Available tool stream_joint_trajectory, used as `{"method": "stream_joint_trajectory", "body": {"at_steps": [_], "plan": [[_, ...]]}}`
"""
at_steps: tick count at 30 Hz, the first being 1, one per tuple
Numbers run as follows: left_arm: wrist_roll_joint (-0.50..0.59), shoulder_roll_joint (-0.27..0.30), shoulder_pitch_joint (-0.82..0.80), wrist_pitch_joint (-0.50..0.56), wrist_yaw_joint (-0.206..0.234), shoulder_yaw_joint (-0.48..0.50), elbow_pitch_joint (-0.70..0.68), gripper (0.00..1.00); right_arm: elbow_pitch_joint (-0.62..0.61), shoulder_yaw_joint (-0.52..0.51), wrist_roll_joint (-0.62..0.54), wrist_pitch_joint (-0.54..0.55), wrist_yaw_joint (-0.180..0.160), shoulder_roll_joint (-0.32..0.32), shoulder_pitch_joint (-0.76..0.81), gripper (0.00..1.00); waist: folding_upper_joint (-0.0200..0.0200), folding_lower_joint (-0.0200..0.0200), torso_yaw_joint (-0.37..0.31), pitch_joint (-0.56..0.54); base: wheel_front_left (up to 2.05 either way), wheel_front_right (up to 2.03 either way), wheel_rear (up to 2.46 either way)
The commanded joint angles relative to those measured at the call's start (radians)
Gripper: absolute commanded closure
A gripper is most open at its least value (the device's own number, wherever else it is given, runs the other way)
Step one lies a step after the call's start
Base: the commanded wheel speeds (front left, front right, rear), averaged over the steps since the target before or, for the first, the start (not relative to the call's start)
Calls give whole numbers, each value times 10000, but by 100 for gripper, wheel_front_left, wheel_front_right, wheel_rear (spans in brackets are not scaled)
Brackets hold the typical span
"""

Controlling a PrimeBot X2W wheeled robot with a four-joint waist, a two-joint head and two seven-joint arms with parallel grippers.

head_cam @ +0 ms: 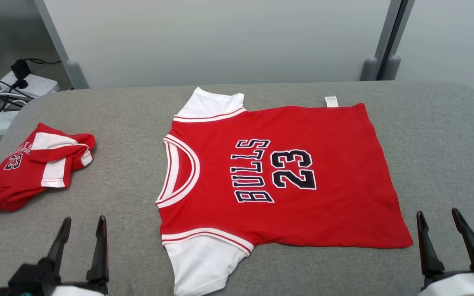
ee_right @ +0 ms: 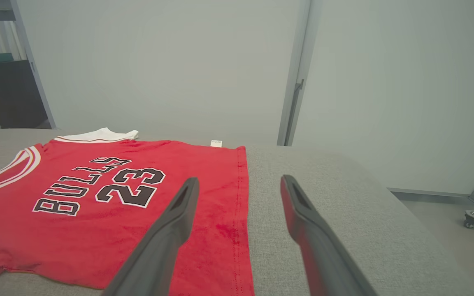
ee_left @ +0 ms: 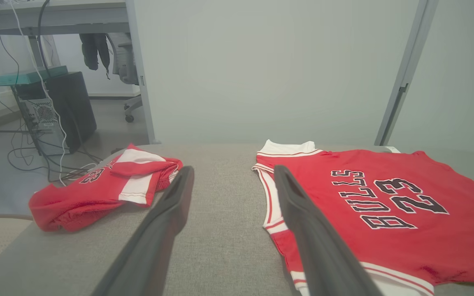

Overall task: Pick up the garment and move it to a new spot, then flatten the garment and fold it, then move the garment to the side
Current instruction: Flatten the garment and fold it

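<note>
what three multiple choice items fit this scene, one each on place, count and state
1. Where on the grey table does the crumpled red garment lie?
A) right end B) middle C) left end

2. How many red garments are on the table?
A) one B) two C) three

3. How does the middle jersey lie?
A) spread flat, print up B) folded in half C) rolled into a ball

Key: 1 C, it sits at the head view's left edge; 2 B, one crumpled and one spread out; 3 A, both sleeves and the whole print show.

Jersey (head_cam: 286, 176) on table (head_cam: 447, 135) ctr; 2nd garment (head_cam: 31, 164) well left of it.
</note>
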Motion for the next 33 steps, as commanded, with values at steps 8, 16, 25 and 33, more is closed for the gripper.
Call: {"method": "stream_joint_trajectory", "body": {"at_steps": [8,16,25,33], "plan": [[328,-242,536,-102,-370,588,-661,0,-1204,276,295,-15,40,34,797,0,0,0,195,-183,0,0,0],[411,-425,600,-102,-543,712,-608,0,-1693,247,359,149,40,183,1121,0,0,0,221,-222,0,0,0],[438,-472,421,-102,-654,734,-304,0,-1790,269,360,257,40,253,1113,0,0,0,263,-189,0,0,0],[475,-512,294,-103,-711,769,-237,0,-1748,295,392,259,40,283,1053,0,0,0,307,-143,0,0,0]]}}
